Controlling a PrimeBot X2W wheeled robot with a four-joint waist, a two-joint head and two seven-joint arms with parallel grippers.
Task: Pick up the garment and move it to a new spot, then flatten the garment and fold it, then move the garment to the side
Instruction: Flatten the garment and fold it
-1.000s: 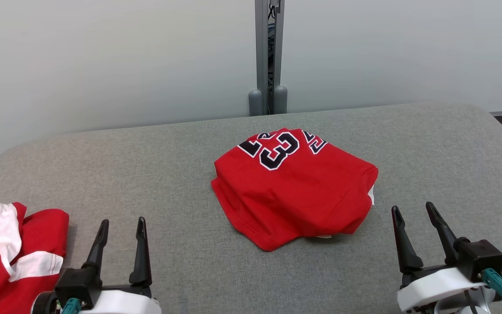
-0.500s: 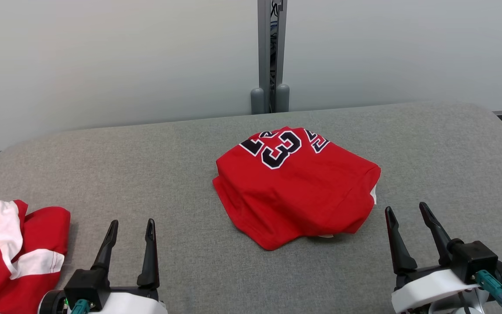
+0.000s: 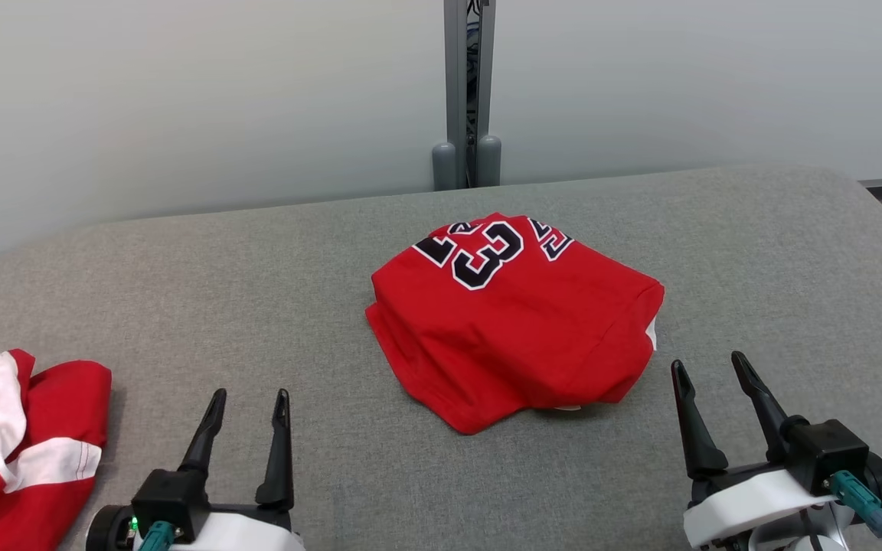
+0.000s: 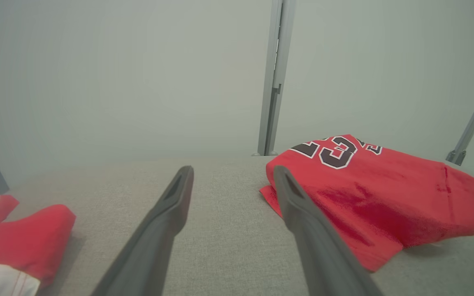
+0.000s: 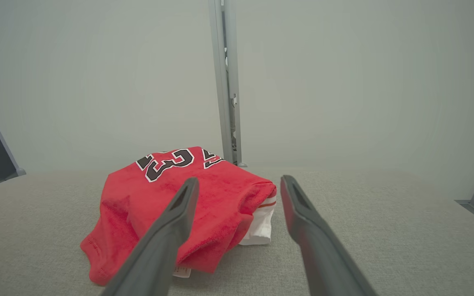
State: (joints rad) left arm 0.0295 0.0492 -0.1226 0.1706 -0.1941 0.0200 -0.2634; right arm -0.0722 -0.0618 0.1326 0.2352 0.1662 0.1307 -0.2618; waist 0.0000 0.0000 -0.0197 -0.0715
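At the near left edge, left gripper (image 3: 249, 396): its two long dark fingers stand spread wide with nothing between them, pointing away from the robot over bare surface.
Left gripper, own wrist view (image 4: 233, 169): the same wide gap, with grey cloth and, at its right side, an edge of the red jersey showing in it.
Right gripper (image 3: 707, 362): at the near right, its fingers are just as far apart and empty, tilted slightly to the left.
Right gripper, own wrist view (image 5: 240, 179): red cloth shows through the gap, lying farther off than the fingertips.
Garment: a crumpled red jersey with black numerals edged in white (image 3: 517, 329) lies at the middle of the surface. It is farther from the robot than both grippers and between them, nearer the right one, and neither touches it. The "23" faces up along its far edge.
Jersey underside: a strip of white fabric (image 5: 261, 230) peeps out below the right side, and a small white label (image 5: 181, 271) sticks out at the near edge.
Second cloth: a crumpled red garment with white bands (image 3: 27, 436) sits at the near left, left of the left gripper and well apart from the jersey.
Surface: a grey woven-fabric table top with rounded corners (image 3: 181, 291).
Behind: a pale wall (image 3: 181, 99) and a grey metal upright post (image 3: 465, 84), which stands straight beyond the jersey.
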